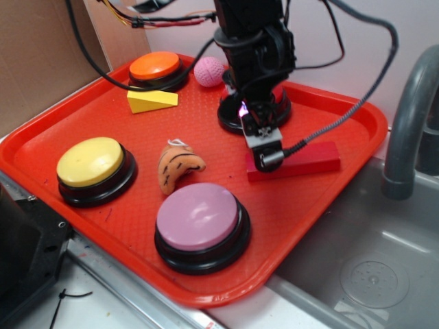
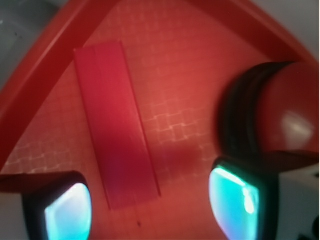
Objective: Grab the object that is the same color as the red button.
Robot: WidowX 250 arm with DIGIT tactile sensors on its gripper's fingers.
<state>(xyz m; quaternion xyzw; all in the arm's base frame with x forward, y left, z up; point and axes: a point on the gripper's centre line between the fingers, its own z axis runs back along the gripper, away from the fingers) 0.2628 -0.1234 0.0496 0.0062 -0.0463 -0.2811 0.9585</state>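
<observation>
— Red tray [image 1: 103, 130], beside a steel sink [image 1: 384, 274]. On it?
— Pink button [image 1: 199, 218], yellow button [image 1: 91, 163], orange button [image 1: 156, 66]; red button [image 2: 295, 112] mostly hidden behind the arm.
— And the red block [image 1: 312, 159]?
— Flat near the right rim, just under the gripper [image 1: 264, 147]; fingers [image 2: 67, 212] spread, straddling one end, not touching.

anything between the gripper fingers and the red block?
Nothing. Wrist view shows the red block lying between the open gripper fingers, the red button off to its right.
</observation>
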